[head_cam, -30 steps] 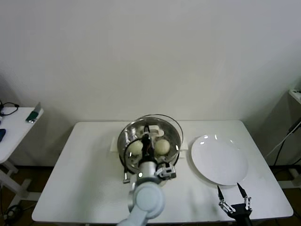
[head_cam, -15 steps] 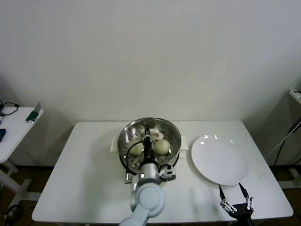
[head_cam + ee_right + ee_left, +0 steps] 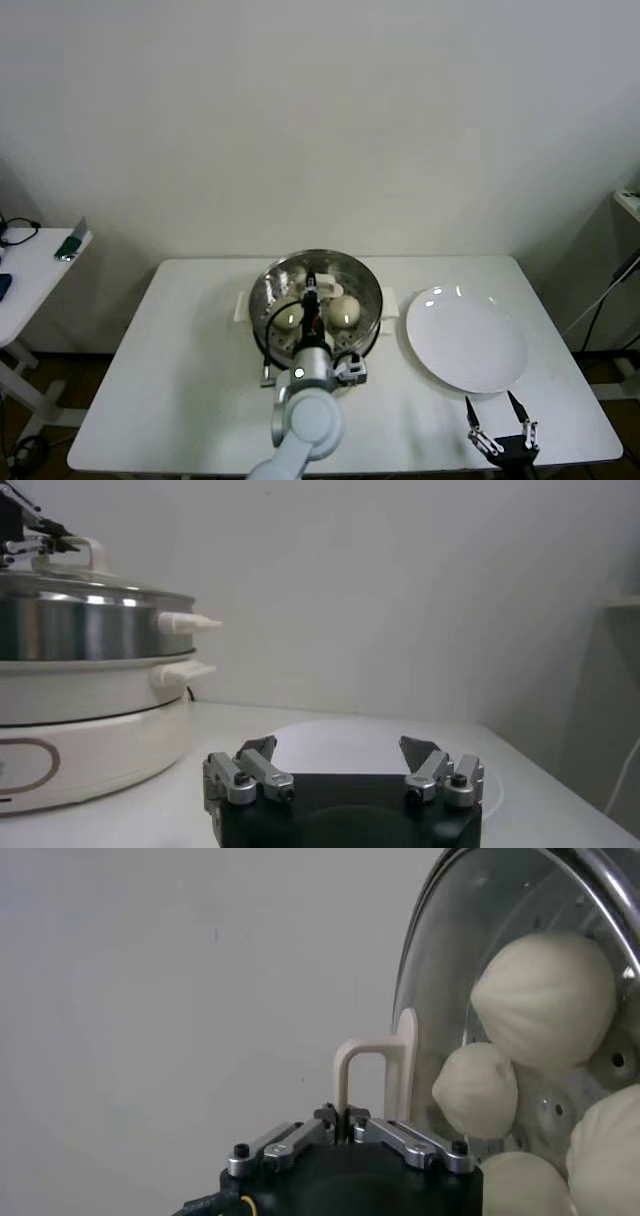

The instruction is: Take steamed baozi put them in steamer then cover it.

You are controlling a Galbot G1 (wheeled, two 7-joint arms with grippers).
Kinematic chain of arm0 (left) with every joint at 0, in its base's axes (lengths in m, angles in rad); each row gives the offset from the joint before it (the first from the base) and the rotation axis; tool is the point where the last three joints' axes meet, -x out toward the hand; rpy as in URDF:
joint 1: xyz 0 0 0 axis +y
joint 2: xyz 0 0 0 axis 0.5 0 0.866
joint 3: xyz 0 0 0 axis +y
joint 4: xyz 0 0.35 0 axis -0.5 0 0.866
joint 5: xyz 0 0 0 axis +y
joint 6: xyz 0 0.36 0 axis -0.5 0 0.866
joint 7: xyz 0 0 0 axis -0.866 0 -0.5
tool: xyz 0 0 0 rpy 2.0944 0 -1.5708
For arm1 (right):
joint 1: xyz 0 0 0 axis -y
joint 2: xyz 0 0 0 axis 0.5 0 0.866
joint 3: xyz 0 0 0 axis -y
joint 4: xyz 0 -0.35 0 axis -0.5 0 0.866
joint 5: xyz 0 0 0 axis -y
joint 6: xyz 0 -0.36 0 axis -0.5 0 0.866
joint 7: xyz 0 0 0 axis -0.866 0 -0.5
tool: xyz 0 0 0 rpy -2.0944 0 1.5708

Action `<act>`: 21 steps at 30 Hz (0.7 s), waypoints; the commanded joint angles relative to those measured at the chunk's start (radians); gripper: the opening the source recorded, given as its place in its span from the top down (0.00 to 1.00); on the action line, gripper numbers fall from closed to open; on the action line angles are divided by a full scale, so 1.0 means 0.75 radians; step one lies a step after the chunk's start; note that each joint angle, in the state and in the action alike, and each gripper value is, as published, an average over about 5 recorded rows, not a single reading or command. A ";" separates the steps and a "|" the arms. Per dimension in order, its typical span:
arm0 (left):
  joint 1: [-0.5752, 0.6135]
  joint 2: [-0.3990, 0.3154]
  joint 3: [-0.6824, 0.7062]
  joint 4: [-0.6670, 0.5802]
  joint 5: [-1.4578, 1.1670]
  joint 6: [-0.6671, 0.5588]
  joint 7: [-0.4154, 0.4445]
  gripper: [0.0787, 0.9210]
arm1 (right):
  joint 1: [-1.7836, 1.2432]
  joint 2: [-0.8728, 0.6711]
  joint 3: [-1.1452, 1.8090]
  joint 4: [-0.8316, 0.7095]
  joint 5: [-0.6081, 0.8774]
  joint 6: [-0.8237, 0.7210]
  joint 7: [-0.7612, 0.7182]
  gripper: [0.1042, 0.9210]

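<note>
The steamer point(image 3: 260, 332) stands at the table's back centre, steel pot point(image 3: 80, 625) on a white base point(image 3: 90, 725). The glass cover point(image 3: 341, 272) lies over its rim. My left gripper point(image 3: 313, 293) is above the middle of it, shut on the cover's cream handle point(image 3: 407, 1063); the jaws pinch its thin arch at the left gripper point(image 3: 346, 1114). Several baozi point(image 3: 545, 998) show through the glass, two plain in the head view point(image 3: 291, 318). My right gripper point(image 3: 500, 436) hangs open and empty near the front right edge, also the right gripper point(image 3: 340, 772).
An empty white plate point(image 3: 466, 340) lies right of the steamer, just ahead of the right gripper. A small side table point(image 3: 30, 270) with loose items stands at the far left. The left arm's wrist point(image 3: 308, 420) rises over the table's front centre.
The cover, earlier tilted and offset toward the back right, has come down centred onto the steamer with the left gripper still on its handle. The right gripper has stayed in place.
</note>
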 commanded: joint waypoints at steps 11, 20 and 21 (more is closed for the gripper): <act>0.046 0.080 0.044 -0.184 -0.107 -0.001 0.045 0.76 | 0.003 0.004 -0.009 0.011 -0.009 -0.052 0.012 0.12; 0.199 0.222 0.037 -0.473 -0.335 -0.044 0.001 0.45 | -0.004 -0.008 -0.019 0.014 0.007 -0.113 0.069 0.12; 0.231 0.242 0.021 -0.504 -0.378 -0.067 -0.028 0.42 | -0.007 -0.011 -0.022 0.017 0.008 -0.113 0.080 0.12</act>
